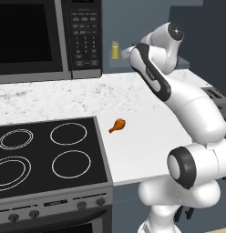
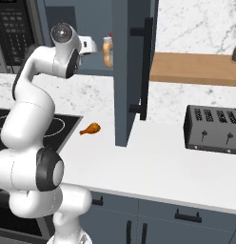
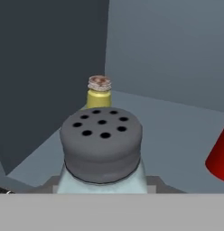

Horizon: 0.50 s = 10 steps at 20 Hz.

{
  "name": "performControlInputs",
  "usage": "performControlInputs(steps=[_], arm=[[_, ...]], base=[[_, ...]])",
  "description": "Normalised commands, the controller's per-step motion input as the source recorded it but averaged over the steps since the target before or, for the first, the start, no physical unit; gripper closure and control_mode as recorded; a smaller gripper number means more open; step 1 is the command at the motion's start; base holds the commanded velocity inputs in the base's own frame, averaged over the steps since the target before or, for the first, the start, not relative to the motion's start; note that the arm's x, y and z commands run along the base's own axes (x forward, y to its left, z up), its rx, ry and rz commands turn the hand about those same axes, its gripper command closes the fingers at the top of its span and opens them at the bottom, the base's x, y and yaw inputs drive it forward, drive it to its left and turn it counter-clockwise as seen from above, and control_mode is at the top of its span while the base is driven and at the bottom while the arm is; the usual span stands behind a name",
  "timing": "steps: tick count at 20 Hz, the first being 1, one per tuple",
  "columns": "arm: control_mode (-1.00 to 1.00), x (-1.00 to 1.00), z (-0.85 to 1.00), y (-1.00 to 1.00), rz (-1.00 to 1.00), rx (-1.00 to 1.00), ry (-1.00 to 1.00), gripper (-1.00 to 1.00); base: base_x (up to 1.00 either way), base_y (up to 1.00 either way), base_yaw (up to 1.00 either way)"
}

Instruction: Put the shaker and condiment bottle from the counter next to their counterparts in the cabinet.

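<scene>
Inside the cabinet [image 3: 168, 54], the claw [image 3: 102, 191] is gripping the shaker [image 3: 101, 144], which should be settling upright just beside the yellow shaker [image 3: 99, 94].

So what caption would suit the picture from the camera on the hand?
Grey-capped shaker held up close inside the cabinet, yellow shaker behind it.
</scene>
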Motion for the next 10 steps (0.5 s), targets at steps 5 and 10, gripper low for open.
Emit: performControlInputs(steps=[5, 10], arm=[[-1.0, 0.06, -0.08, 0.12, 0.0, 0.05, -0.03, 1.0], [-1.0, 0.26, -0.21, 0.07, -0.04, 0.04, 0.0, 1.0]], base=[[0.0, 0.0, 0.0], [0.0, 0.0, 0.0]])
